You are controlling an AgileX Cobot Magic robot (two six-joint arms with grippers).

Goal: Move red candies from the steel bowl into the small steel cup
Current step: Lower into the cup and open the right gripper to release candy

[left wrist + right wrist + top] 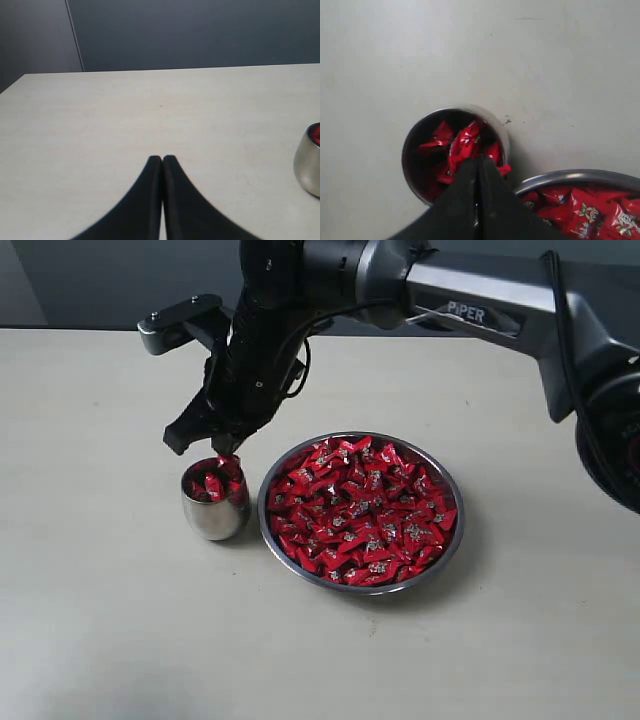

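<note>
The steel bowl (457,540) sits right of centre, heaped with red candies (365,510). Just left of it stands the small steel cup (213,517), holding a few red candies. My right gripper (226,450) hangs directly over the cup's mouth, shut on a red candy (229,460) at its tips. In the right wrist view the shut gripper (479,161) pinches that candy (465,142) above the cup (408,150), with the bowl's rim (570,176) beside it. My left gripper (162,159) is shut and empty, high over the table, with the cup (307,167) off to one side.
The right arm (480,310) reaches in from the upper right, across the back of the bowl. Bare beige tabletop (110,620) lies to the left and in front of the cup and bowl. A grey wall (200,35) stands behind the table's far edge.
</note>
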